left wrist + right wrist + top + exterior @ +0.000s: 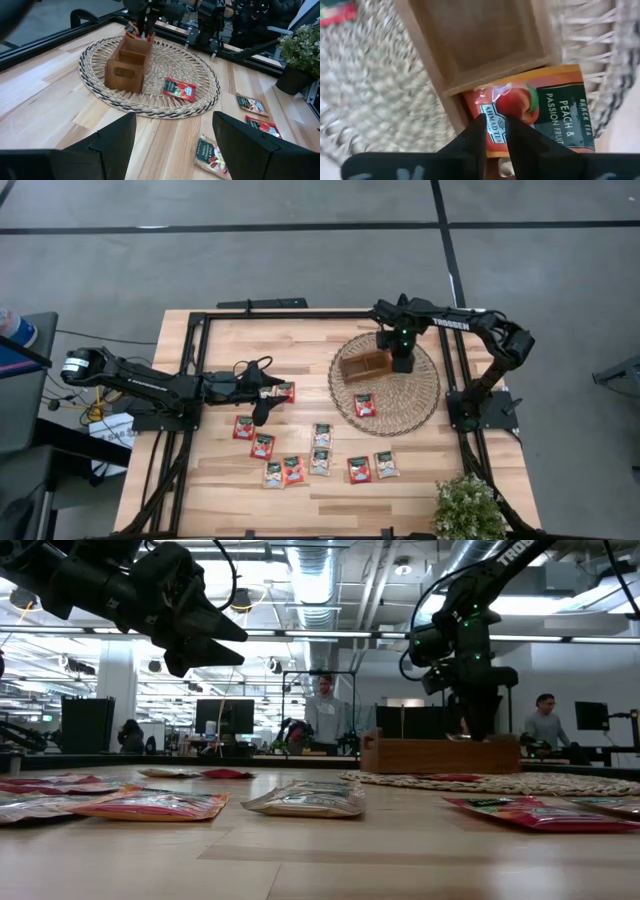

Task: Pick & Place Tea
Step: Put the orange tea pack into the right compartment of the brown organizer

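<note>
My right gripper points down over one end of the wooden tray, which stands on the round wicker mat. It is nearly shut over a red tea sachet. Another red sachet lies flat on the mat. Several red and pale sachets lie flat on the table in front of the mat. My left gripper hangs open above the table's left half beside a red sachet, with nothing between its fingers. My right gripper is over the red sachet with nothing between its two fingers, which come from above and point down. The sachet is below the fingers at the tray's end compartment. Whether its lower edge touches the tray, I cannot tell.
A potted plant stands at the table's near right corner. A black frame rail runs along the table's left and far sides. People stand in the room behind the table.
</note>
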Robot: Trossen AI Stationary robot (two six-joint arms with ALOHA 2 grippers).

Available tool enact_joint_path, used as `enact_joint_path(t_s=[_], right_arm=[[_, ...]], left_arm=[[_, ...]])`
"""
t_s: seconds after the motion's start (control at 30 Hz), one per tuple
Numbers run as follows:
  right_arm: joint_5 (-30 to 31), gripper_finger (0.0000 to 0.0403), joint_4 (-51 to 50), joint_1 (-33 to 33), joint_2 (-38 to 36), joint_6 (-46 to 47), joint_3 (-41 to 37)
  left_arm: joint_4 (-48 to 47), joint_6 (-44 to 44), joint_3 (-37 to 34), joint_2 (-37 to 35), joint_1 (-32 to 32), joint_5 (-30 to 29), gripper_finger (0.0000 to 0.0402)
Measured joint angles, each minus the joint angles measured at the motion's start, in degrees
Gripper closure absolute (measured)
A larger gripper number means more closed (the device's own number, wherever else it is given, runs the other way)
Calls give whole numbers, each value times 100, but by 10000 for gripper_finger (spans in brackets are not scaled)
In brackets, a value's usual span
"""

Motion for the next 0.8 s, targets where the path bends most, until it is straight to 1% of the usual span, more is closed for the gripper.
enact_joint_path(t_s=[0.2, 0.37, 0.57, 0.8], right_arm=[[189, 366, -27, 3, -4, 33, -251], [245, 380, -77, 179, -28, 104, -513], [332, 394, -86, 260, -122, 140, -537], [321, 400, -253, 260, -503, 284, -439]], left_arm=[[0, -7, 1, 0, 0, 0, 145], [-82, -7, 2, 0, 0, 0, 145], [-98, 2, 2, 0, 0, 0, 145], [-94, -4, 2, 0, -2, 0, 145]])
